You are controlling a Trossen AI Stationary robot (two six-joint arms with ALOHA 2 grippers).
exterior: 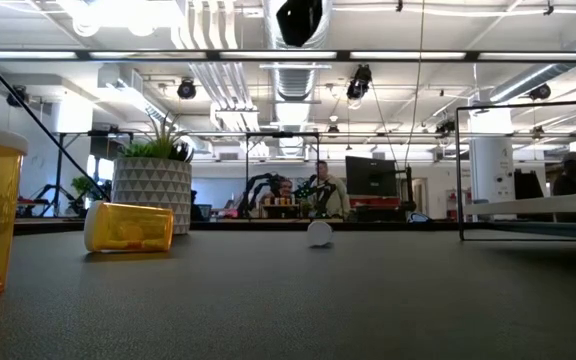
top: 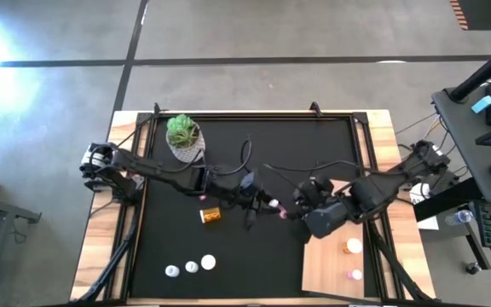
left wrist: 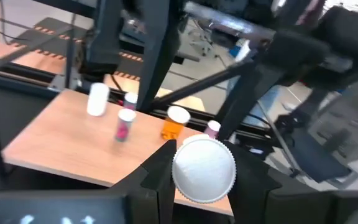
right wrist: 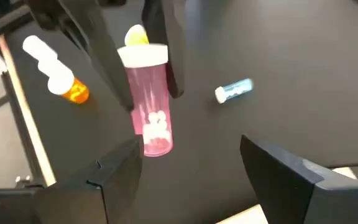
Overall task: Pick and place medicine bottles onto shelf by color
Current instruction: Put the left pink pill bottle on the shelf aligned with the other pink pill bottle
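Observation:
My left gripper (top: 262, 202) is over the middle of the black mat, shut on a pink medicine bottle (right wrist: 149, 106) with a white cap. My right gripper (right wrist: 191, 171) faces it from the table's right. Its open fingers stand on either side of the bottle's bottom end without touching it. The shelf (top: 335, 256), a pale board at the near right, carries an orange bottle (top: 353, 246) and a pink bottle (top: 355, 275). In the left wrist view the shelf (left wrist: 61, 143) holds white, pink and orange bottles standing upright. My left gripper pinches the pink bottle's sides just below its white cap (right wrist: 143, 57) between its two fingers (right wrist: 114, 68). The fingers lie along the bottle, level, coming from the table's left. The cap (left wrist: 204, 169) faces back toward the wrist. The bottle is lifted clear of the mat.
On the mat lie an orange bottle (top: 210, 215), a teal-banded bottle (right wrist: 234, 90), and two white bottles (top: 192, 267) and a white-capped orange bottle near the front edge. A potted plant (top: 183, 136) stands at the far left. There is free mat at the far right.

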